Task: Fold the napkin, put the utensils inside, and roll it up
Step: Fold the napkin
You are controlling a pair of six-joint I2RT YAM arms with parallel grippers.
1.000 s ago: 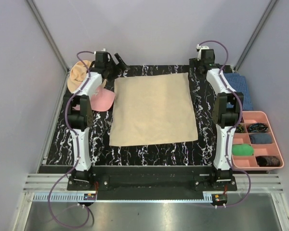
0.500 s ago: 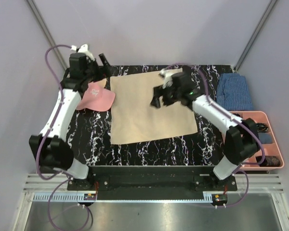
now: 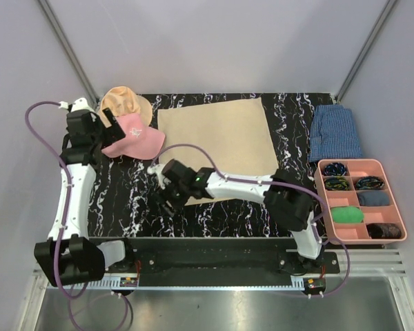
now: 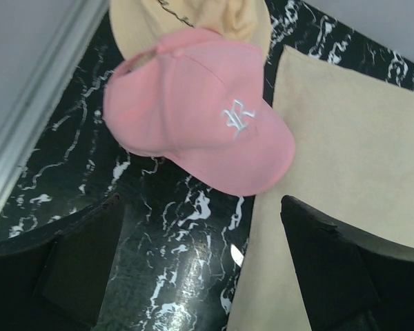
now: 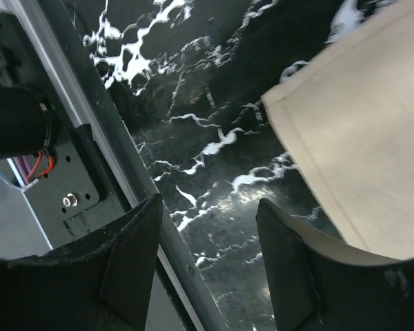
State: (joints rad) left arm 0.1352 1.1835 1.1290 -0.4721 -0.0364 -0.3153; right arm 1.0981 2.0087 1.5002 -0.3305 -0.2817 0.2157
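From above, the right arm point(image 3: 241, 185) crosses the near edge of the napkin point(image 3: 217, 141) and hides its near-left corner. The right gripper point(image 3: 167, 198) there is a dark lump whose finger gap cannot be read. The pink cap point(image 3: 133, 140) covers the near part of the tan hat point(image 3: 123, 103). The dark coiled bits in the pink tray point(image 3: 364, 167) are too small to name. In the left wrist view the top edge cuts the hat, the right edge cuts the napkin, and the bottom edge cuts the left gripper point(image 4: 201, 203). The right wrist view shows only one napkin corner, and its own fingers point(image 5: 131, 269) are blurred and cropped below.
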